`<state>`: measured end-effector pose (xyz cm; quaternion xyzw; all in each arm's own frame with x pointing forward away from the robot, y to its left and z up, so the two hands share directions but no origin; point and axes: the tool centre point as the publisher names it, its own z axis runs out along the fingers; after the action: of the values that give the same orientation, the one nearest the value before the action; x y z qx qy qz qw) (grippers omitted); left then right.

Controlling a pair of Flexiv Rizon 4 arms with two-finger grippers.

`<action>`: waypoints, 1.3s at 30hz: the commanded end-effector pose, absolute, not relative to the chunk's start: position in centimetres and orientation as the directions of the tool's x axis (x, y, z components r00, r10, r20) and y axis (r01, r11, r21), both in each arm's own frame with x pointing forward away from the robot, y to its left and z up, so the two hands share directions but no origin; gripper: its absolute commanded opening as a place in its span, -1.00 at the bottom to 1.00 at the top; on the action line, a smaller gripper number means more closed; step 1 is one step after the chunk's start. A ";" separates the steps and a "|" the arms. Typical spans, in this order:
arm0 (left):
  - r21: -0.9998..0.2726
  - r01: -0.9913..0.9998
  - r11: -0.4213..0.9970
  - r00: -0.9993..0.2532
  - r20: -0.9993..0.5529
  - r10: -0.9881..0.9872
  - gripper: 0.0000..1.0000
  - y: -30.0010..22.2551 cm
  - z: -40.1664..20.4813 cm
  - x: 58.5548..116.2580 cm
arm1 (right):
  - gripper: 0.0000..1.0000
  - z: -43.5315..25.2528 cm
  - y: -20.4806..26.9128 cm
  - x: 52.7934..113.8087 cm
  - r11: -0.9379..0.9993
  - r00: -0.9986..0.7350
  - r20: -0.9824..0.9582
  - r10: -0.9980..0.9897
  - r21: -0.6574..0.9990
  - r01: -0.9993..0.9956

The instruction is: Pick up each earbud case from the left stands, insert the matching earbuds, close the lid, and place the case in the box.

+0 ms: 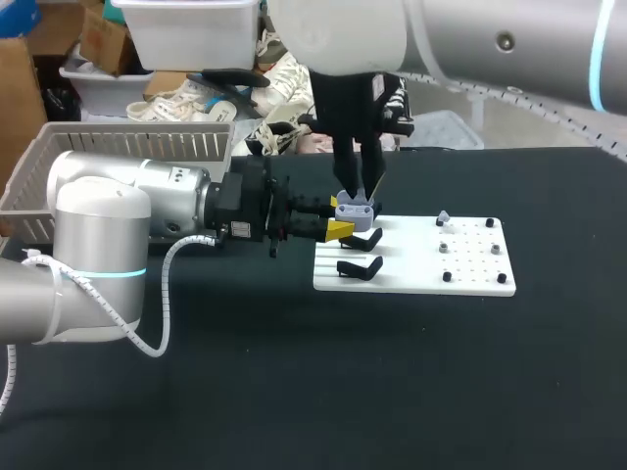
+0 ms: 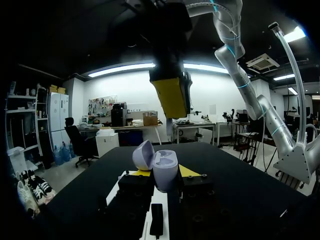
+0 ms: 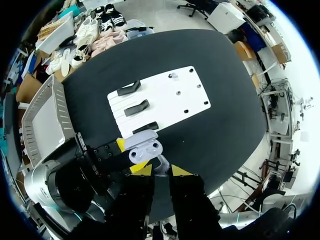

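My left gripper (image 1: 343, 229) comes in from the left and is shut on an open lavender earbud case (image 1: 355, 209), held just above the left stands of the white board (image 1: 470, 279). In the left wrist view the case (image 2: 165, 170) sits between the yellow fingers with its lid (image 2: 144, 154) tipped back. My right gripper (image 1: 359, 194) hangs straight down over the case. In the right wrist view the right gripper (image 3: 161, 170) is shut on a small pale earbud (image 3: 161, 163) directly above the case (image 3: 145, 149). Another earbud (image 1: 443, 217) stands on the board's right half.
Black stands (image 1: 361, 240) (image 1: 360, 266) sit on the board's left part, and small black pegs (image 1: 447, 277) on its right. A slatted grey basket (image 1: 59, 166) stands at the table's far left, behind my left arm.
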<state>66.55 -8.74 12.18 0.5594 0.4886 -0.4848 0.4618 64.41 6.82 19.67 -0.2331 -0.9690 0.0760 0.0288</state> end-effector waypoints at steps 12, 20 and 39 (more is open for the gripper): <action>0.045 0.995 -0.090 0.054 -0.994 0.099 -1.00 -8.8 12.1 66.4 | -1.00 18.5 6.9 64.5 0.879 -0.890 0.014 0.455 -0.164 0.447; 0.045 0.995 -0.090 0.054 -0.994 0.099 -1.00 -8.8 12.1 66.4 | -1.00 18.2 7.1 65.0 0.878 -0.889 0.013 0.457 -0.167 0.449; 0.045 0.995 -0.090 0.054 -0.994 0.099 -1.00 -8.8 12.1 66.4 | -1.00 17.7 7.2 65.6 0.867 -0.880 0.021 0.475 -0.185 0.463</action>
<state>66.55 -8.74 12.18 0.5594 0.4886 -0.4848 0.4618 65.36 6.97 17.72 -0.2426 -0.9660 0.0841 0.0305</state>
